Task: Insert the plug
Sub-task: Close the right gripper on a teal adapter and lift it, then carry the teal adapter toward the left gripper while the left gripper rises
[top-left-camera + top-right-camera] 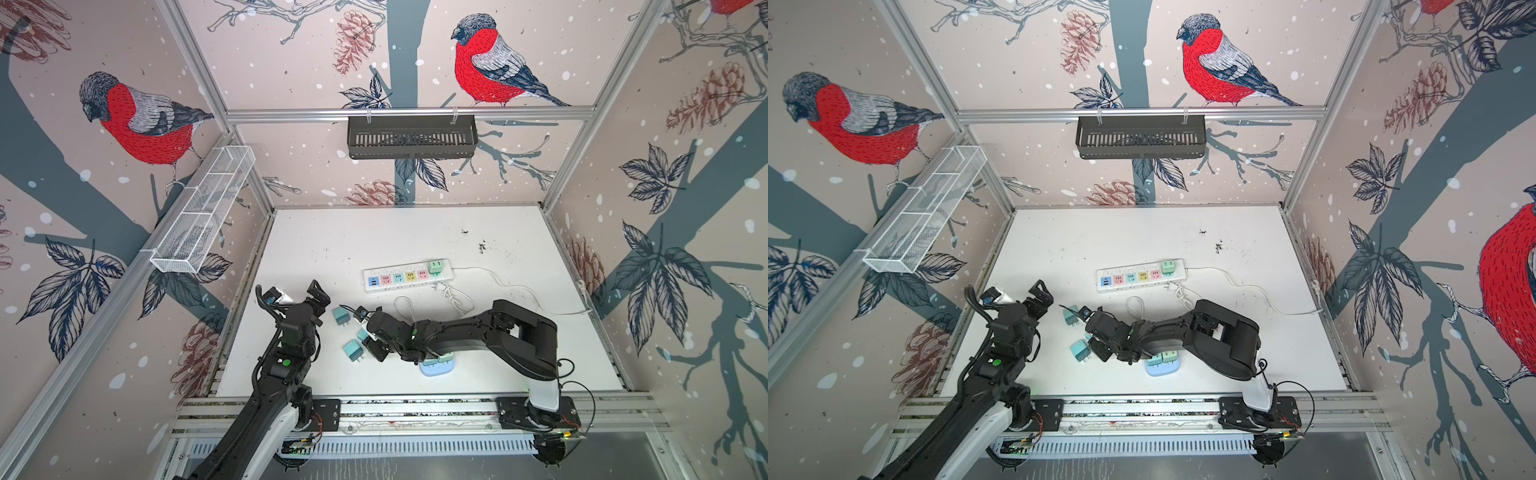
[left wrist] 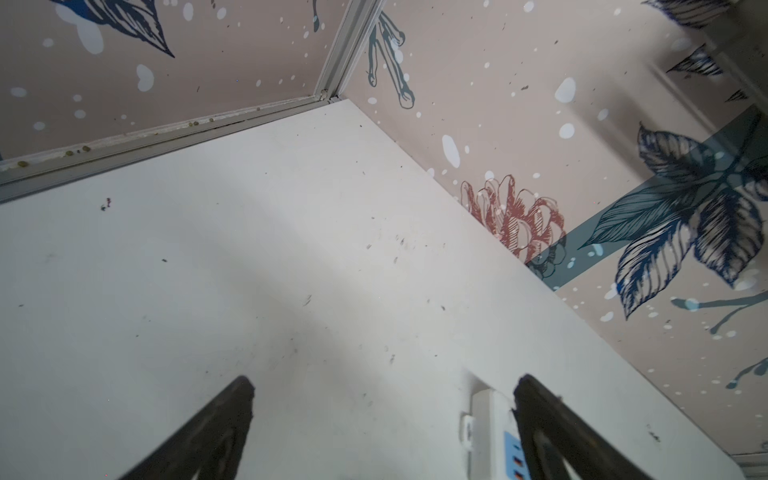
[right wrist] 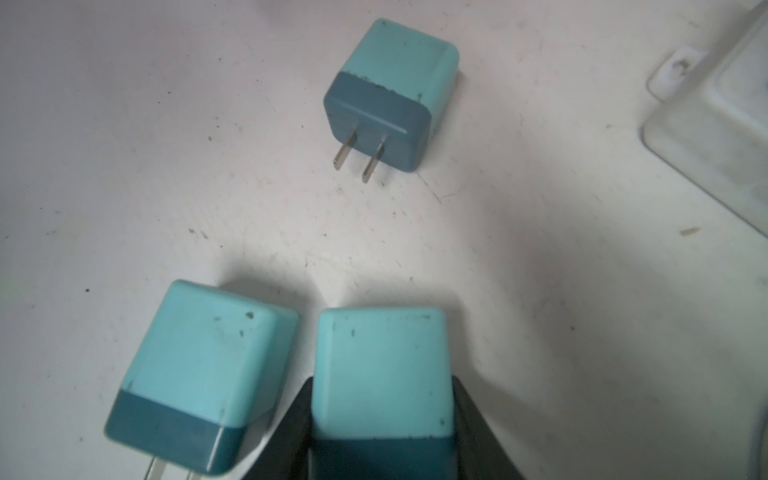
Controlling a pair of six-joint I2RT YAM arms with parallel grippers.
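3 teal plugs share this patch of white bench [image 3: 124, 166]; my right claw [image 3: 382, 380] pinches the nearest plug [image 3: 378, 353] by its flat sides, dark end back toward my wrist, prongs out of sight — a hold, I judge, that lets me swing it down onto a socket. The 2 spare plugs [image 3: 199, 374] [image 3: 390, 95] lie loose. The power strip [image 1: 407, 277] waits well apart. My left claw [image 2: 382, 415] hangs spread wide, empty, near the strip's end — ready, I reckon, to steady it.
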